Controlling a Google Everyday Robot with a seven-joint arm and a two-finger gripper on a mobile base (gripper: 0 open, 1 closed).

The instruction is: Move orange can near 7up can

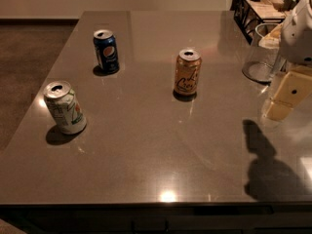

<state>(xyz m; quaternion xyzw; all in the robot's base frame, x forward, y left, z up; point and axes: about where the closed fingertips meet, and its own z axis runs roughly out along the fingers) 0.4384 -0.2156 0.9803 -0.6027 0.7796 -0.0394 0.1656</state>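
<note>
The orange can [187,72] stands upright near the middle of the grey table [161,150], orange-tan with dark cursive lettering and a silver top. The 7up can [65,107] stands upright near the table's left edge, white with green markings. The two cans are well apart. My gripper [278,111] hangs at the right side of the view, above the table and well to the right of the orange can. It holds nothing that I can see. Its shadow falls on the table at the front right.
A dark blue Pepsi can [106,51] stands at the back left of the table. A clear glass container [261,57] and a dark wire rack [256,11] stand at the back right. Carpeted floor [24,57] lies beyond the table's left edge.
</note>
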